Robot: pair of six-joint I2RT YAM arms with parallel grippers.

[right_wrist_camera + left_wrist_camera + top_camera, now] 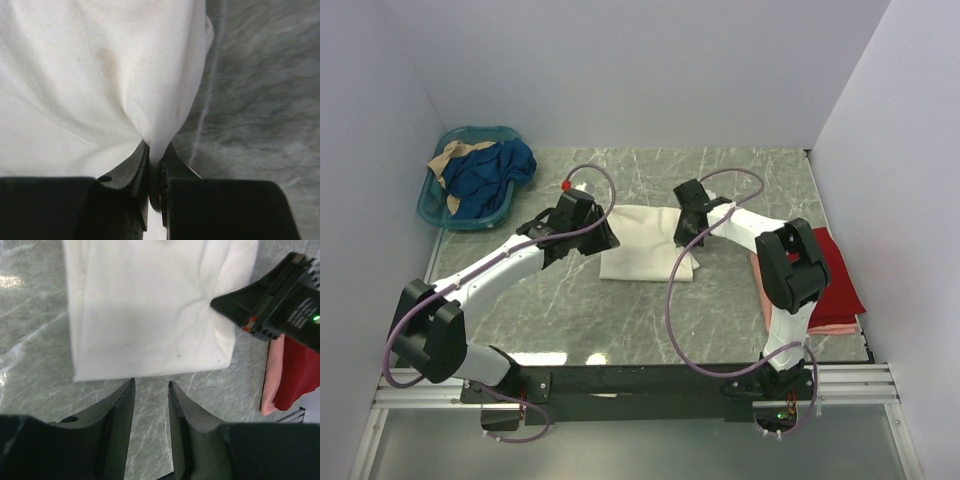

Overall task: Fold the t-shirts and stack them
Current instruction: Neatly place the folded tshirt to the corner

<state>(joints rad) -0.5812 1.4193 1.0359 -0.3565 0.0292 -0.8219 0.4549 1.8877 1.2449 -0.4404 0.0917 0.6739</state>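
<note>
Cream tee point(100, 75) (folded) in right gripper point(154, 151)

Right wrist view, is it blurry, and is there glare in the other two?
Right wrist view: white t-shirt and table both soft, out of focus. Left wrist view: glare patch on the marble, top left. Top external view: pale reflections along the table's near edge.

There is a cream-white t-shirt point(638, 245), red t-shirt point(840, 282), pink t-shirt point(272, 380), teal basket point(432, 208) and grey-veined table point(610, 325).

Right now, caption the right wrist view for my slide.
Right gripper pinches a bunched fold of the cream-white t-shirt, marbled table beside it.
</note>
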